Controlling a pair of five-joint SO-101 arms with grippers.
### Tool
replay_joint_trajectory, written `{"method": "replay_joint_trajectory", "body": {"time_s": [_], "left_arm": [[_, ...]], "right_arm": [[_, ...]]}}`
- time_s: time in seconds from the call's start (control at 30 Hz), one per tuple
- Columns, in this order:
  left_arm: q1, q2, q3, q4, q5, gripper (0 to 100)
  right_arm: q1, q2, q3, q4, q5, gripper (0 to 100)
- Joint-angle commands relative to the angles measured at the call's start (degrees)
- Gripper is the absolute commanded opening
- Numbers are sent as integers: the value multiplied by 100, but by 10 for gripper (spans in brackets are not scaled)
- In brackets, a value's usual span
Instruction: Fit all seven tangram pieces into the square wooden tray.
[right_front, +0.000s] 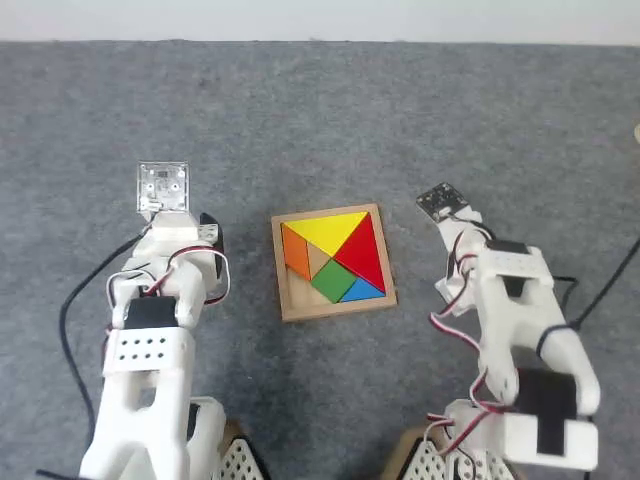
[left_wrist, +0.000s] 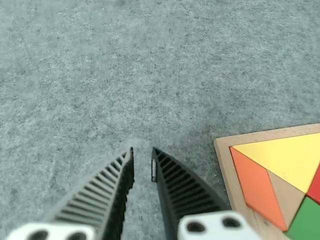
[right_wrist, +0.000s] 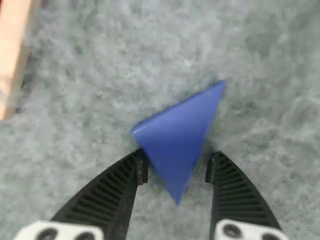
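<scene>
The square wooden tray (right_front: 283, 300) lies on the carpet between the arms. It holds yellow (right_front: 330, 232), red (right_front: 362, 255), orange (right_front: 296, 255), green (right_front: 330, 283) and blue (right_front: 366, 290) pieces around a wood-coloured triangular patch (right_front: 318, 262). A loose blue triangle (right_wrist: 180, 132) lies flat on the carpet to the right of the tray. My right gripper (right_wrist: 175, 162) (right_front: 445, 205) is open, with one finger on each side of the triangle's near tip. My left gripper (left_wrist: 142, 152) (right_front: 163, 190) hovers over bare carpet to the left of the tray, fingers nearly together and holding nothing.
Grey carpet covers the whole table. The tray's corner (left_wrist: 222, 160) lies close beside my left gripper, and its wooden edge (right_wrist: 12, 55) lies a short way from the blue triangle. Cables trail from both arm bases along the near edge.
</scene>
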Motion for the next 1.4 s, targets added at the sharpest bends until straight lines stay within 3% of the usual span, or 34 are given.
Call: {"method": "replay_joint_trajectory", "body": {"time_s": [0.0,0.23,0.37,0.57,0.83,1.0,1.2,1.37], "left_arm": [[9,-176,-48,-132,-62,65],[9,-193,-48,-132,-62,65],[9,-193,-48,-132,-62,65],[9,-193,-48,-132,-62,65],[18,-193,-48,-132,-62,65],[18,-193,-48,-132,-62,65],[18,-158,-22,-229,-62,65],[18,-158,-22,-237,-62,65]], "right_arm": [[-66,92,-448,-84,26,209],[-690,163,-580,-66,26,205],[-708,426,-826,40,35,109],[-699,831,-1319,277,-211,84],[-734,198,-1275,356,-290,38],[-778,-435,-1248,470,-914,49],[-1156,-505,-1248,347,-1538,221],[-1464,-127,-1301,207,-1978,228]]}}
